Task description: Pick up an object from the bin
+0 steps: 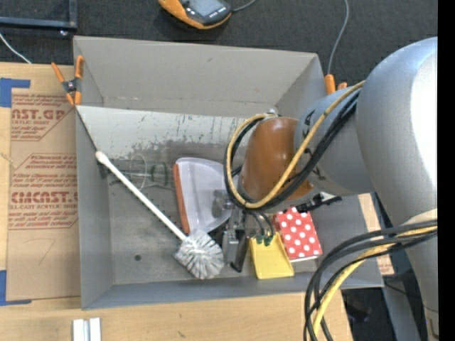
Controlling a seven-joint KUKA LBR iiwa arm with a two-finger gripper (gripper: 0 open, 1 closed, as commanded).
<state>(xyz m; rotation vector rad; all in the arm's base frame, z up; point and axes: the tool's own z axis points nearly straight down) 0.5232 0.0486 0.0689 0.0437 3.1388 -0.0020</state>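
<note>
My gripper [237, 246] is low in the bin's near right part, below the orange wrist cover. It sits between the bristle head of a white brush [200, 254] on its left and a yellow block [270, 260] on its right. The brush's long white handle runs up and left across the bin floor. Just behind the gripper lies a white scoop with an orange edge [197, 194], partly hidden by the wrist. A red box with white dots [300, 234] lies to the right of the yellow block.
A clear glass object [144, 172] lies near the bin's back left, close to the brush handle. The arm and its yellow and black cables cover the bin's right side. The left half of the floor is grey metal.
</note>
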